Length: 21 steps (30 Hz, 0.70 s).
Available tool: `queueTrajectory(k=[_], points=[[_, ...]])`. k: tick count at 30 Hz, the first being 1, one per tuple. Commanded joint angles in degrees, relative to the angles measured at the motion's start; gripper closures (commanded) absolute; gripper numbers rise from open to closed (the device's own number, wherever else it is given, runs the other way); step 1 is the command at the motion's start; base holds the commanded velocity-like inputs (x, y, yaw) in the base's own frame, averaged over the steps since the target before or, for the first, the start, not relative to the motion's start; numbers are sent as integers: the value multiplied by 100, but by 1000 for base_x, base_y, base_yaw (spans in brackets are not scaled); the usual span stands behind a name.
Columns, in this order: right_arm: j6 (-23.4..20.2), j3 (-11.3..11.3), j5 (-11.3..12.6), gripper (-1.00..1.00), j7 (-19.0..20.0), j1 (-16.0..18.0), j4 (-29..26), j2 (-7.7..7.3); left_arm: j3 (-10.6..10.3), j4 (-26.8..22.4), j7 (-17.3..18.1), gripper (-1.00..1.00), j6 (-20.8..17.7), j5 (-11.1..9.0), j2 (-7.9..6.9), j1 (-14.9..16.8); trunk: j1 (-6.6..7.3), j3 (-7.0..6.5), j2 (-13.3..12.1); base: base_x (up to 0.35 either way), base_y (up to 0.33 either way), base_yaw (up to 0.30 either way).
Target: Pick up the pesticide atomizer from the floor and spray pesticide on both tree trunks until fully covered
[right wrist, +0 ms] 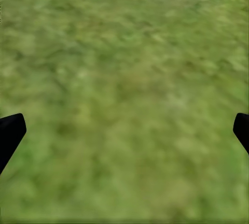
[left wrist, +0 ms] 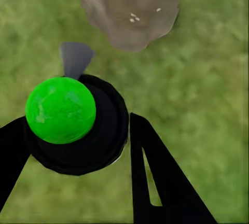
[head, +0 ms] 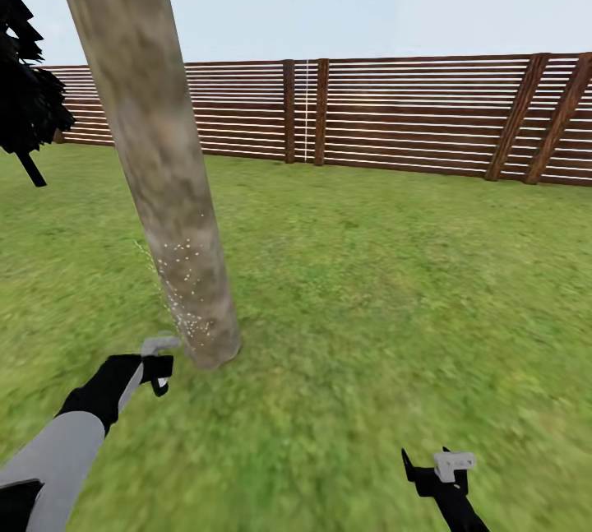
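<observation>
open grass [head: 395,285] right of trunk [head: 152,145]; fence [head: 411,117] far back.

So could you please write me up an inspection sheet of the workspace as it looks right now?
Surface: green grass lawn, open ground around the robot.
Job's things: tree trunk, thick and mottled grey-brown, with whitish pesticide specks on its lower part only; its upper part looks bare. Pesticide atomizer, dark body with a green round top and grey nozzle, held low beside the trunk's base.
Clutter: nothing seen.
Grippers: left gripper shut on the atomizer; right gripper open, empty, over grass.
Cables: nothing seen.
Surroundings: brown slatted wooden fence across the back; dark tree at far left; pale sky.
</observation>
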State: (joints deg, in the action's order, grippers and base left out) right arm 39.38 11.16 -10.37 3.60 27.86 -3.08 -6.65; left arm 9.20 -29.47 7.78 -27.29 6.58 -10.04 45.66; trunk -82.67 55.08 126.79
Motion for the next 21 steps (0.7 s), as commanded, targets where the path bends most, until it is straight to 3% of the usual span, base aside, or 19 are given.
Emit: queueTrajectory(k=[1,2,4,13,21], points=[[-2,0,0,-100,6,0,6,7,8,340,-11,100,400,36,170,-127,0,-1,0,0,0,0],[-6,0,0,-100,7,0,56,24,11,381,-12,100,680,39,195,-159,0,-1,0,0,0,0],[-2,0,0,-100,1,0,124,109,12,453,-9,100,867,34,213,-182,0,-1,0,0,-25,0],[-6,0,0,-100,-8,0,141,117,12,493,-22,100,927,13,350,-268,0,-1,0,0,-252,19],[-7,0,0,-100,-12,0,141,120,12,495,-41,100,936,11,406,-269,0,-1,0,0,-269,256]])
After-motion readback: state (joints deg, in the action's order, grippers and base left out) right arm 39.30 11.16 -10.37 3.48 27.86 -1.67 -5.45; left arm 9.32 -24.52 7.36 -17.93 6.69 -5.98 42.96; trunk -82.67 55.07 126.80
